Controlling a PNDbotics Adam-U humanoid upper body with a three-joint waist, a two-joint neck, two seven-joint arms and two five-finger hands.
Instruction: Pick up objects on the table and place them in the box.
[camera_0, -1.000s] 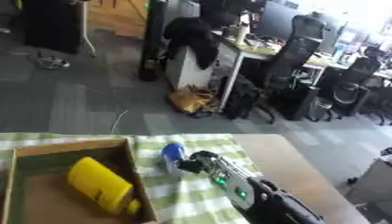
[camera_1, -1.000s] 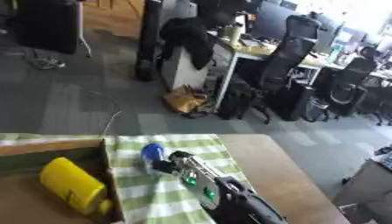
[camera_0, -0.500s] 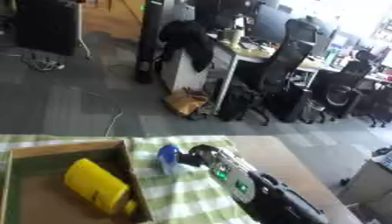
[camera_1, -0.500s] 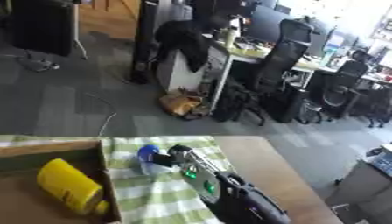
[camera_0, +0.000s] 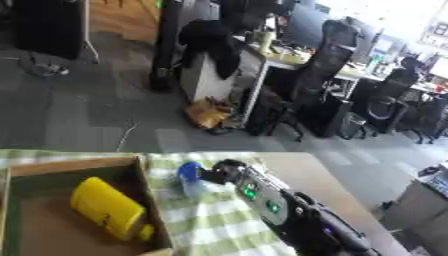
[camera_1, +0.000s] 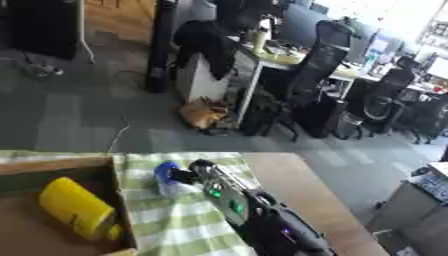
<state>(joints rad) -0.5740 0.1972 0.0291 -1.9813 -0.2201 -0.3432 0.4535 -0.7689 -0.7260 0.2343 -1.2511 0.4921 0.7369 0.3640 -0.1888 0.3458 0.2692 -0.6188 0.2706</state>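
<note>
Reaching from the lower right in the left eye view toward the blue-capped bottle, which lies on the green checked cloth just outside the cardboard box, a little way from its right wall. Right hand touching the bottle; fingers too blurred to tell whether spread or curled. Yellow bottle already lying inside the box.

Showing the same contact in the right eye view. Likely mid-pick; next, securing the bottle, lifting clear of the wall, carrying left into the box.
</note>
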